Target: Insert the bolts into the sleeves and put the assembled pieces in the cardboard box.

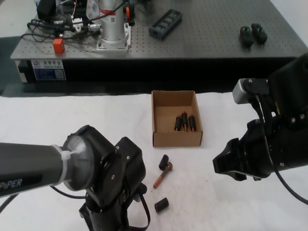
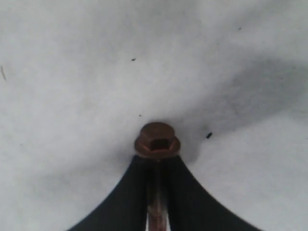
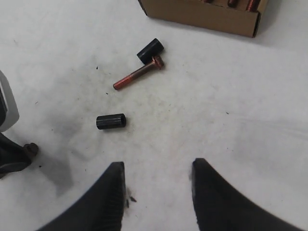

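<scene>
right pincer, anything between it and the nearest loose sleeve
Nothing visible: only bare cloth lies between the open right pincer and that sleeve. The loose bolt and second sleeve lie farther on, toward the cardboard box.

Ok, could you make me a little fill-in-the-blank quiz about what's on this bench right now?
1. The box holds ___ assembled pieces.
2. The left jaws are shut on a ___.
3. On the cloth lie one loose bolt and ___ loose sleeves.
4. The right jaws stand ___, holding nothing.
Missing words: three; bolt; two; open.
</scene>
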Motion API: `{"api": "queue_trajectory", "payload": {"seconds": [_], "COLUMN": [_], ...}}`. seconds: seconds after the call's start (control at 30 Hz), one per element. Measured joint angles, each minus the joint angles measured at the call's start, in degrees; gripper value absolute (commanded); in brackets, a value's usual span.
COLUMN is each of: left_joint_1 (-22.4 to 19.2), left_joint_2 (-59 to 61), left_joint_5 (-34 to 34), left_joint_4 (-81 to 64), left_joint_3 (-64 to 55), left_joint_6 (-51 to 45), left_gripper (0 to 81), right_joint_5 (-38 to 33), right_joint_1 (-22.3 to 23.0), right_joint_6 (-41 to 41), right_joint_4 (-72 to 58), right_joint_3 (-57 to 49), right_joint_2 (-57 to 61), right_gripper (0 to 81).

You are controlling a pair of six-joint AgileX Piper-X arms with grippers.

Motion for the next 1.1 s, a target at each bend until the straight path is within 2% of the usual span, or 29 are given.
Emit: {"api": "queue_trajectory", "payload": {"seconds": [0.1,0.17,0.3,0.47,0.6,0.9,1.1], "left_joint_1": [0.0,0.7,4.0,5.9,7.6,8.2,8.2], "left_joint_2": [-2.2,-7.4,-20.6,-28.0,-34.9,-40.4,-40.7], "left_joint_5": [-1.2,-4.9,-7.0,-7.3,-7.4,-7.4,-7.4], "left_joint_4": [-5.1,-8.6,-10.8,-10.5,-9.9,-8.8,-8.8], "left_joint_3": [0.7,1.1,3.6,5.9,7.4,7.5,7.5], "left_joint_6": [-0.7,-1.9,-4.1,-4.5,-4.5,-4.9,-5.1], "left_gripper": [0.6,0.6,0.6,0.6,0.6,0.6,0.6], "right_joint_5": [0.0,-0.5,-1.8,-1.5,0.6,4.2,7.8], "right_joint_1": [0.2,0.8,4.1,8.2,9.4,13.7,16.9], "right_joint_6": [0.0,-1.6,-5.8,-10.2,-14.2,-25.0,-32.5], "right_joint_4": [0.0,-0.1,-0.2,0.1,1.5,8.1,11.5], "right_joint_3": [0.0,0.0,-1.2,-6.8,-11.1,-22.5,-25.5], "right_joint_2": [0.0,0.5,4.6,16.0,22.9,35.3,40.3], "right_gripper": [33.0,33.0,33.0,33.0,33.0,33.0,33.0]}}
